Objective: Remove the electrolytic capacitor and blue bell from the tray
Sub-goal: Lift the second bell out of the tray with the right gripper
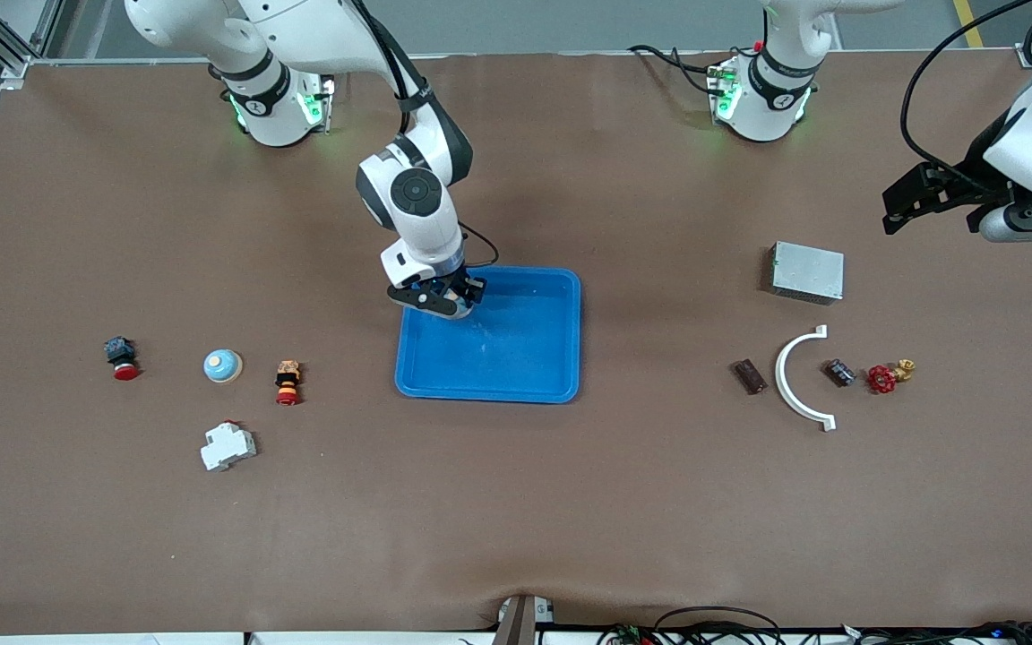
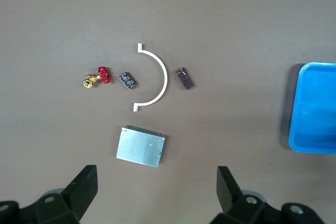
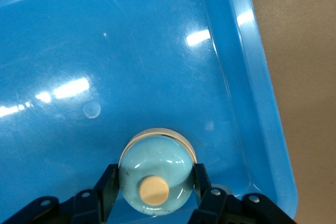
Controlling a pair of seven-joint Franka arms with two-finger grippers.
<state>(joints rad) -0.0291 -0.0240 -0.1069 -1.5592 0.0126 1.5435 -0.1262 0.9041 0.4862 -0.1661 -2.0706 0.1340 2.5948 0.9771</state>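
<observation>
While the jaws sit on it, blue bell [image 3: 152, 177]: pale blue dome with a cream knob, on the tray floor in a corner, close to the rim.
tray [image 1: 525, 358]: centre of the front view; bell corner is the upper one toward the right arm's end. Nothing else visible inside.
right gripper [image 1: 444, 300]: down in that corner, closed on the bell, 1 finger [image 3: 107, 187] on each flank of the dome.
grip risk: the dome is smooth and rounded, so the pads could ride up and squeeze it out. My read is that contact looks low on the widest part, which is good.
lift: straight up first, until the base clears the rim, then translate. A sideways start would likely catch the wall and drag the tray.
drop-off: bare table toward the right arm's end, clear of the other bell [image 1: 222, 365] and the white breaker [image 1: 227, 445].
capacitor: none seen in the tray. 2 small dark parts [image 1: 749, 376] flank a white arc [image 1: 798, 376] toward the left arm's end; I can't tell which is the capacitor.
left gripper [image 2: 157, 192]: open and waiting over the table by the grey box [image 2: 140, 148]. No need to move it.
</observation>
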